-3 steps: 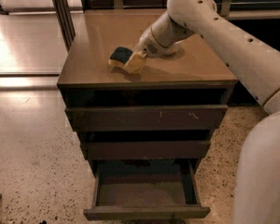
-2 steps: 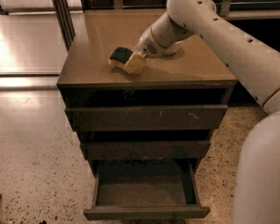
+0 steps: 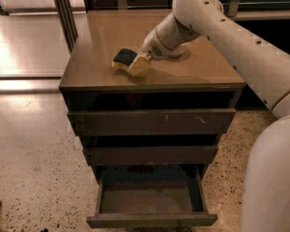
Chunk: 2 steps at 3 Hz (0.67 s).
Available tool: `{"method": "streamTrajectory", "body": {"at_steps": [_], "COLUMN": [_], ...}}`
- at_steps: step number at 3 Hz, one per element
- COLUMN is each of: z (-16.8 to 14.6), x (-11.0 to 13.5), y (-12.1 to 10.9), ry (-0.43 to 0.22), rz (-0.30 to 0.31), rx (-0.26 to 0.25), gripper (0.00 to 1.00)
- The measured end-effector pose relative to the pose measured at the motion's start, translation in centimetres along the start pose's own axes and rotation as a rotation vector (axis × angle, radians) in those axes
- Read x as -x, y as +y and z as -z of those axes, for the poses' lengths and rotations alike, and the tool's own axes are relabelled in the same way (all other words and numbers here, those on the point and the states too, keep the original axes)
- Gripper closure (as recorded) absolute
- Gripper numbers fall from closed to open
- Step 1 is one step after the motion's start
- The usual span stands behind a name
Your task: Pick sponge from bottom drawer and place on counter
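The sponge (image 3: 123, 57), dark face up over a yellow layer, lies on the counter (image 3: 99, 45) near its front edge, left of centre. My gripper (image 3: 138, 65) is low over the counter, right against the sponge's right side, with the arm reaching in from the upper right. The bottom drawer (image 3: 152, 220) is pulled out below, and its brown floor shows with nothing on it.
The two upper drawers (image 3: 150, 122) are pushed in. A dark metal post (image 3: 64, 13) stands behind the counter's left corner. My white arm and body (image 3: 275, 178) fill the right side. Speckled floor (image 3: 34, 168) lies to the left of the cabinet.
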<state>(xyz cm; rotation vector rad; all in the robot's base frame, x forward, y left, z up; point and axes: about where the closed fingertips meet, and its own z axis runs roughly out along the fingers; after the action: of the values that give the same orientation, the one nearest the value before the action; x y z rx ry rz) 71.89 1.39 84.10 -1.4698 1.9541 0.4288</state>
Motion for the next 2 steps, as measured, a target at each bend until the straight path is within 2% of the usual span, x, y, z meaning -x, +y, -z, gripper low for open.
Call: {"method": "streamTrajectory", "body": {"at_steps": [1,2], "z": [0.00,-0.01], "x": [0.00,0.00], "y": [0.00,0.00], "ry": [0.000,0.000], "rz": [0.000,0.000], "rx": [0.000,0.000], "gripper": [0.12,0.00]}}
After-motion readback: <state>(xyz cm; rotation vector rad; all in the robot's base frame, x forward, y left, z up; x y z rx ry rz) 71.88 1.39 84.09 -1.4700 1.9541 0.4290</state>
